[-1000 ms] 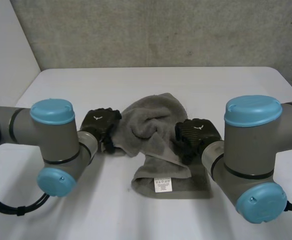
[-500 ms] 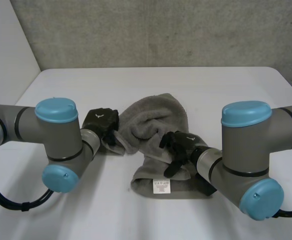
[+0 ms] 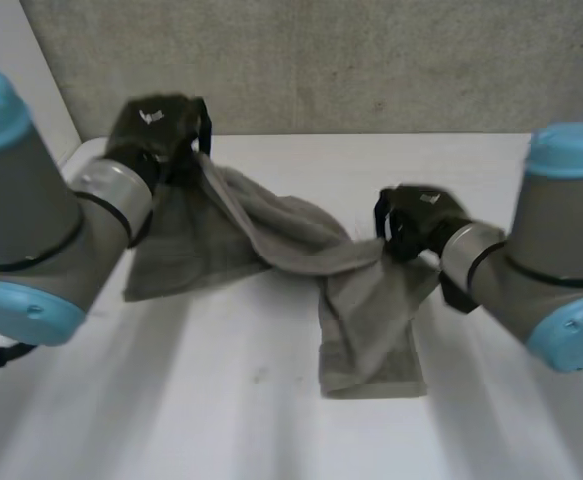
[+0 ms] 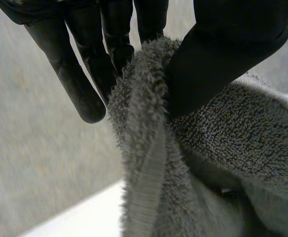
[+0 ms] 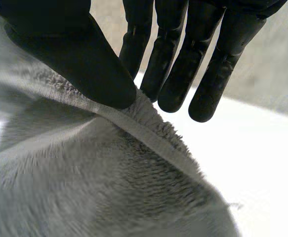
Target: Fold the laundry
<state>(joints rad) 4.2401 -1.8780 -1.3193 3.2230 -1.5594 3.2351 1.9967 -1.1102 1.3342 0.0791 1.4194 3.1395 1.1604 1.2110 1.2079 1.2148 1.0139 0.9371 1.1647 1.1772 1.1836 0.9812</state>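
Towel (image 3: 261,235) of nubby, flat-hemmed grey terry sags in folds.

White table (image 3: 221,420) against rough grey wall (image 3: 371,60); pale panel (image 3: 31,40) at left; soft even light.

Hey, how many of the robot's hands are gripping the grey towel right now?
2. The left hand pinches a hemmed edge of the grey towel, held high at the left; the right hand pinches another edge, lower, at the right.
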